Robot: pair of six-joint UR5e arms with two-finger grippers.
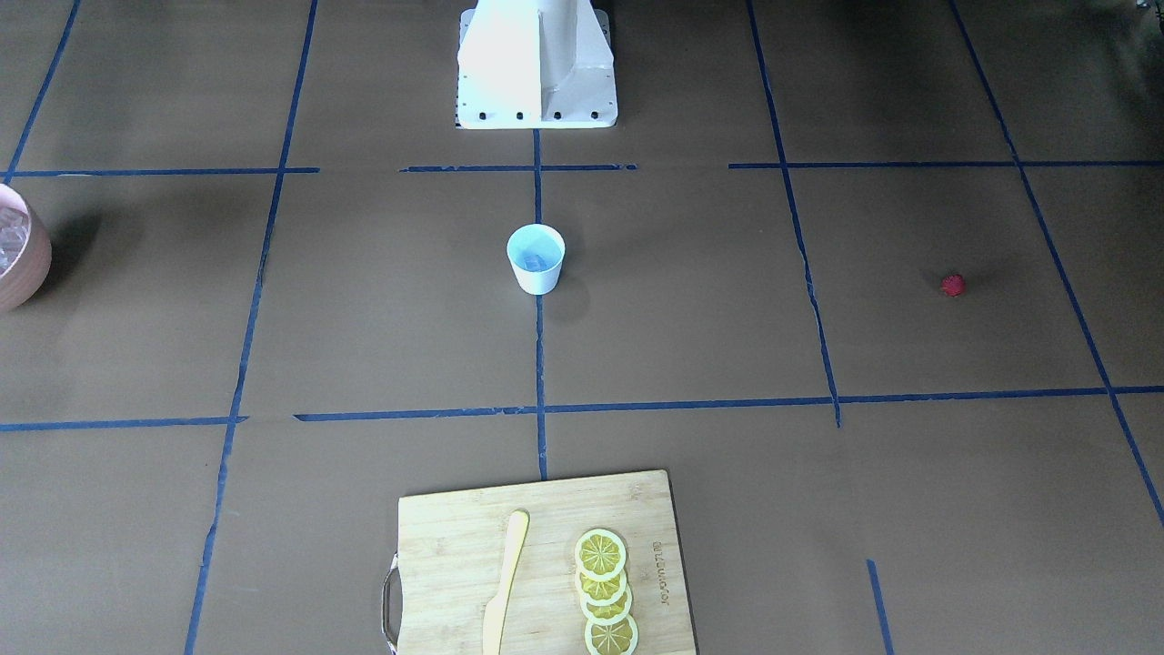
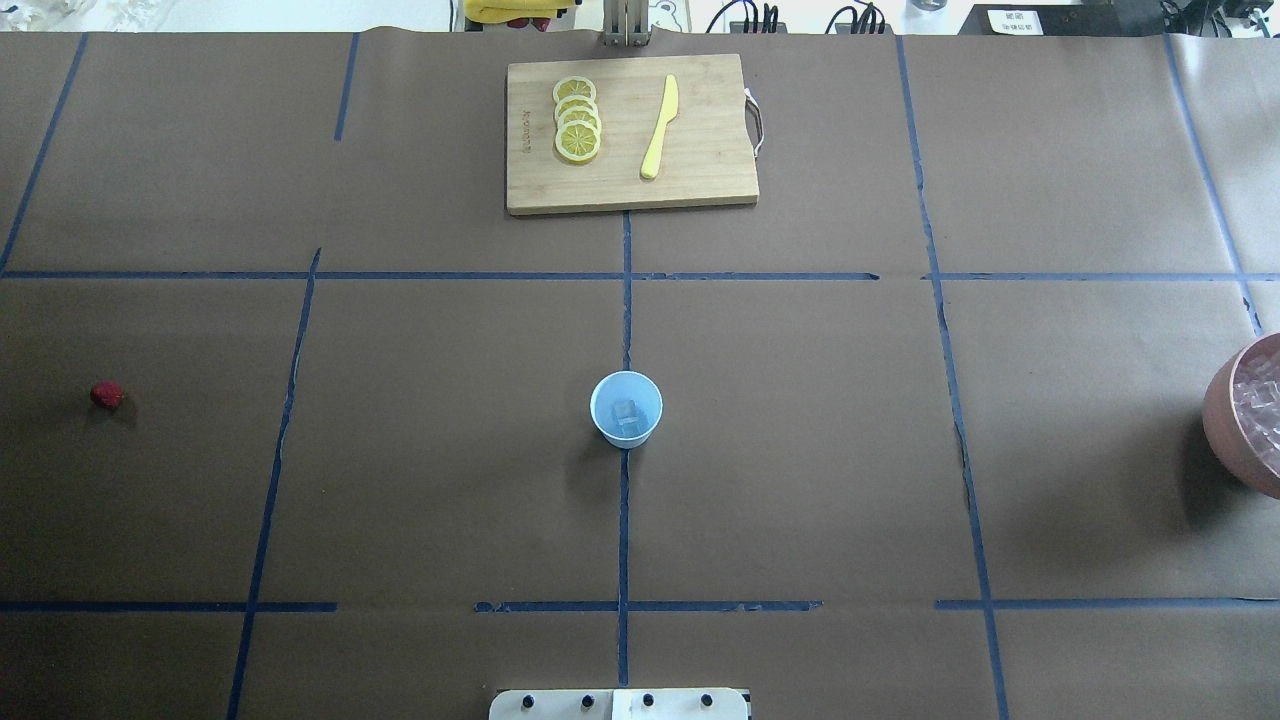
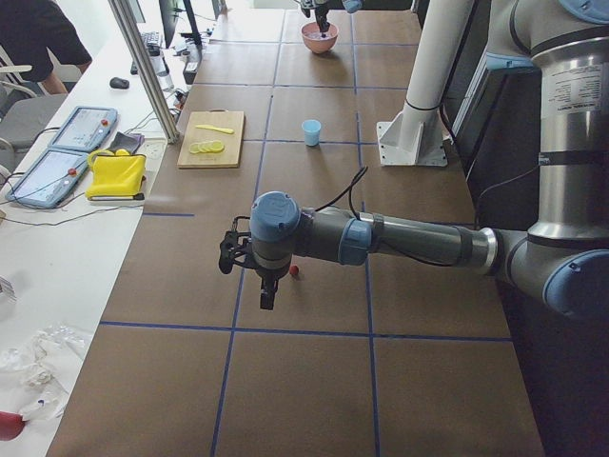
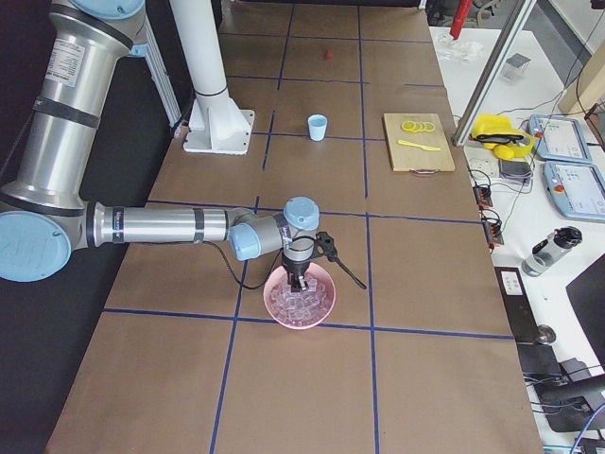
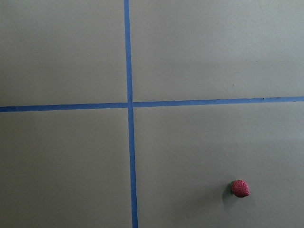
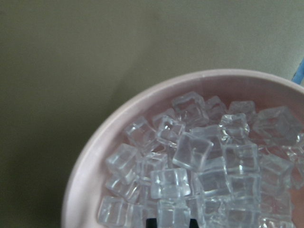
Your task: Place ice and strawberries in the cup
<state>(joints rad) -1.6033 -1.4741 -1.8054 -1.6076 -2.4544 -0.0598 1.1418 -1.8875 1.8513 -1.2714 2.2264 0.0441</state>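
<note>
Closest to the robot's base, on the centre tape line (image 2: 624, 520) of the tabletop (image 2: 800, 450), the cup (image 2: 626, 408) stands upright with what appears to be one ice cube (image 2: 627, 416) at its bottom. Treat the cup as light and easily tipped; release items from above its mouth.

Level with the cup and well apart on the robot's left, the strawberry (image 5: 240, 188) lies alone on bare tabletop. Expect it to be light, small and rounded, so it can roll out of a pinch. Take hold across its widest part. The left hand (image 3: 269, 293) hangs above the tabletop near the strawberry but not over it: the left wrist view shows the berry low and off to one side. This hand is open, but no view shows how far, so you cannot tell its exact width.

On the robot's right, at the tabletop's end, the pink bowl (image 6: 90, 156) holds the ice (image 6: 191, 151) in a loose heap. Expect the cubes to be hard, smooth and slippery, and to shift when pressed. Grip one cube on two opposite flat faces. The right hand (image 4: 302, 280) reaches down into the bowl. Two dark fingertips (image 6: 151, 222) show at the wrist view's lower edge with a cube between them; they clamp it.

Farthest from the base, the cutting board (image 2: 700, 185) carries lemon slices (image 2: 577, 122) and a knife (image 2: 660, 125). Leave them alone.
</note>
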